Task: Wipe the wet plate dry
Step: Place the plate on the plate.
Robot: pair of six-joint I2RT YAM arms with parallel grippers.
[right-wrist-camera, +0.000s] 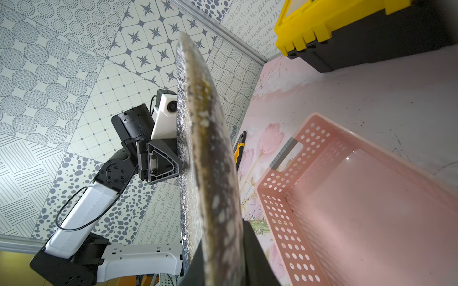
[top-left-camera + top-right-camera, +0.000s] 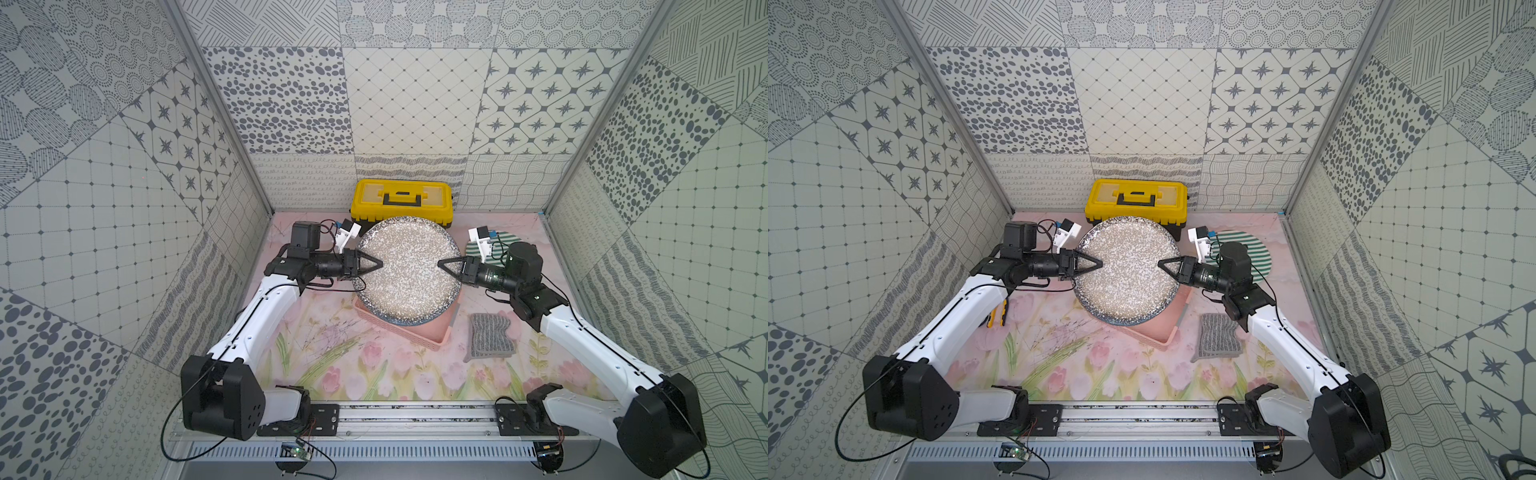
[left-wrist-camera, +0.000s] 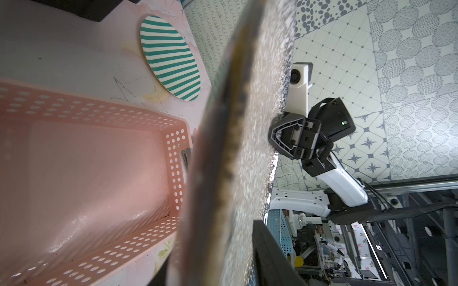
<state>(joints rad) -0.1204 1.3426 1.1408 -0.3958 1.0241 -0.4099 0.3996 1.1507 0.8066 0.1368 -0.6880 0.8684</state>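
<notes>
Speckled plate (image 2: 409, 270) above pink basket (image 2: 419, 337); right gripper (image 2: 441, 263) jaws clamp one rim; left gripper (image 2: 379, 264) jaws straddle the other, grip unclear.

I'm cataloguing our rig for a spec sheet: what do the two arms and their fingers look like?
The left arm and right arm match: glossy white link shells, bulky black joint housings, thin black cables looping alongside. The left gripper and right gripper are black, with open-framed triangular fingers, each beside a boxy white camera mount. A small green light glows on the right arm.
</notes>
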